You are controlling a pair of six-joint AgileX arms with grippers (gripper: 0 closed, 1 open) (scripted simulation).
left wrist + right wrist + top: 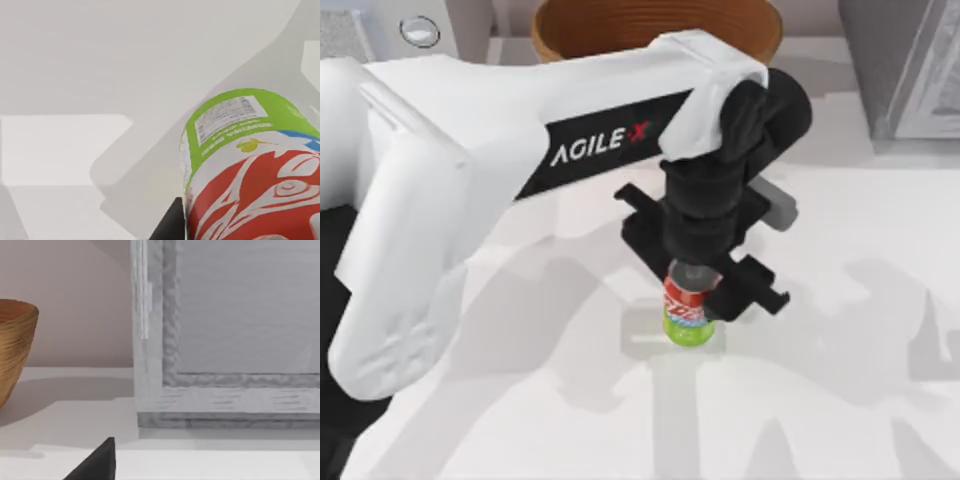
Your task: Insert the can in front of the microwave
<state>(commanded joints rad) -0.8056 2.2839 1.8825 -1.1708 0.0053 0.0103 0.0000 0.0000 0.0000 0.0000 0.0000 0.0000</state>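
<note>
The small drink can, red in its upper band with white lettering and lime-green below, is held upright near the middle of the white table. It is clamped from above by the left gripper, whose black fingers are closed on the can's upper part, one on each side. The white left arm reaches in from the table's left, with its dark lettered band seen from above. In the left wrist view the can is seen close up, its green end with a printed label pointed towards the pale table surface, and a black finger lies against its red band.

The white boxy microwave with a round silver-white knob stands at the far left corner, well apart from the can. A brown ribbed wicker basket stands at the far edge, between the microwave and a darker grey speckled appliance at the far right.

In the right wrist view the grey appliance's white-framed door and the basket are seen beyond a black fingertip; whether the right gripper's fingers are apart or together cannot be told.
</note>
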